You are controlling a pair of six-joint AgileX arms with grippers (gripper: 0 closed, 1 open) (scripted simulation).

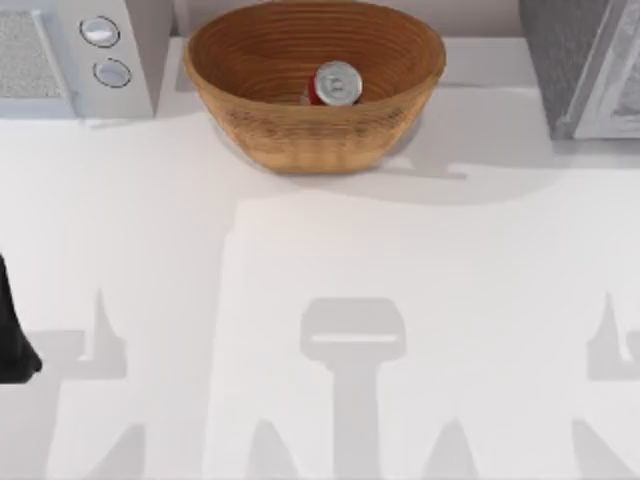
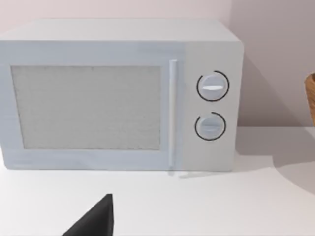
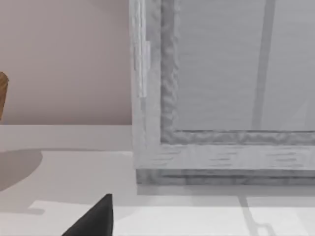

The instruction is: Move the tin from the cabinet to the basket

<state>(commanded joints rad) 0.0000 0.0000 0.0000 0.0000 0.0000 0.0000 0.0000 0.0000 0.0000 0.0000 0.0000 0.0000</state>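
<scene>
The tin (image 1: 335,84), a small can with a silver top and red side, lies inside the tan wicker basket (image 1: 260,120) at the back middle of the table. The dark-grey speckled cabinet (image 1: 570,60) stands at the back right with its pale door panel (image 3: 221,88) shut. My left gripper (image 2: 96,219) is parked low at the table's left edge, where the dark left arm (image 1: 12,335) shows, and it faces the white appliance. My right gripper (image 3: 96,219) is parked low on the right, facing the cabinet door. Neither gripper is near the tin.
A white appliance with two round knobs (image 1: 100,50) stands at the back left, seen front-on (image 2: 118,93) from the left wrist. The basket's rim edges into the left wrist view (image 2: 311,98) and the right wrist view (image 3: 2,93). Arm shadows fall on the white table (image 1: 320,300).
</scene>
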